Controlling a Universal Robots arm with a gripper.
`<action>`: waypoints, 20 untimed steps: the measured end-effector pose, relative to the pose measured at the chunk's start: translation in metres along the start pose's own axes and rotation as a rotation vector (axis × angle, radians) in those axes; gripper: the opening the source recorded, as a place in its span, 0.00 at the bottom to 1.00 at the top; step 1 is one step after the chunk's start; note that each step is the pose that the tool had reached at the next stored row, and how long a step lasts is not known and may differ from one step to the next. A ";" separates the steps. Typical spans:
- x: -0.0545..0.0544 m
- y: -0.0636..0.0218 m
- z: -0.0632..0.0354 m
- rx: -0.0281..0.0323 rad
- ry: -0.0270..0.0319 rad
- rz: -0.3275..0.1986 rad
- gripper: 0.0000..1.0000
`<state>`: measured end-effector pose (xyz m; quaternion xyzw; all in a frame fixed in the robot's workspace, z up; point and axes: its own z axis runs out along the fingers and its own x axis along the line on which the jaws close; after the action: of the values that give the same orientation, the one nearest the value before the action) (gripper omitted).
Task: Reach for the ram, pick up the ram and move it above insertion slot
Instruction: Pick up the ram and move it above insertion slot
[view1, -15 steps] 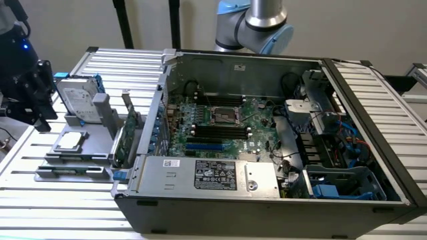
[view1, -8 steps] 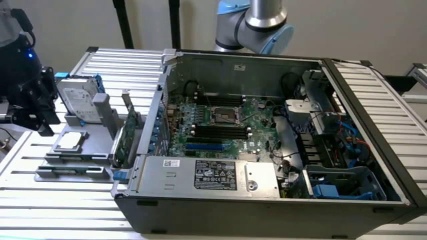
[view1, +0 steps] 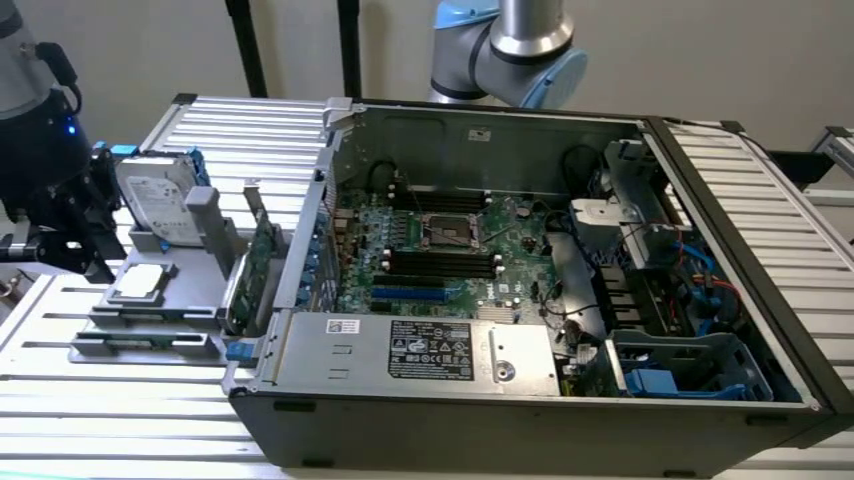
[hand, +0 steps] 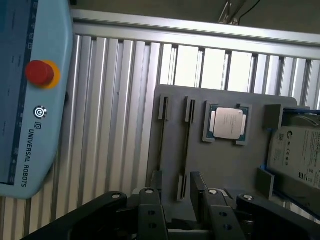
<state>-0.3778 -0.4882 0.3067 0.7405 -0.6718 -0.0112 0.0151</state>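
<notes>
Biggest thing we've got here is the open computer case (view1: 534, 420), lying on its side on the slatted aluminium table (view1: 80, 420). Inside it there's the motherboard (view1: 441, 240) flat on the bottom, a power supply (view1: 414, 350) along the near wall and a blue drive cage (view1: 681, 365) in the corner on the exterior view's right. A robot arm (view1: 514, 45) stands behind the case's far wall.

Just beside the case, on the exterior view's left, sits the grey fixture tray (hand: 225, 165). It holds a silver hard drive (hand: 295, 150) propped at one end and a CPU (hand: 227, 122) in a square pocket. There's also a green expansion card (view1: 260, 270) standing upright on the side nearest the case. A Universal Robots teach pendant (hand: 30, 100) with its red stop button (hand: 39, 72) lies on the table, apart from the tray.

The ram (hand: 186, 145) is in the tray, standing on edge in a long narrow slot next to the CPU pocket, so we only see it as a thin dark line. The parallel slot (hand: 162, 145) beside it looks much the same, and it's loaded too.

The gripper (hand: 176, 179) hangs over the near end of the ram's slot. Its black fingers (hand: 150, 205) are spread apart, holding nothing, one on each side of that slot line. They aren't touching the ram.
</notes>
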 end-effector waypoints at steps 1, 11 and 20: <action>0.000 0.0000 0.0018 0.0000 0.0000 -0.002 0.36; 0.001 -0.0006 0.0200 0.0001 0.0007 -0.019 0.36; 0.002 -0.0012 0.0363 0.0001 0.0009 -0.025 0.36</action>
<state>-0.3778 -0.4901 0.2704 0.7487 -0.6627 -0.0110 0.0153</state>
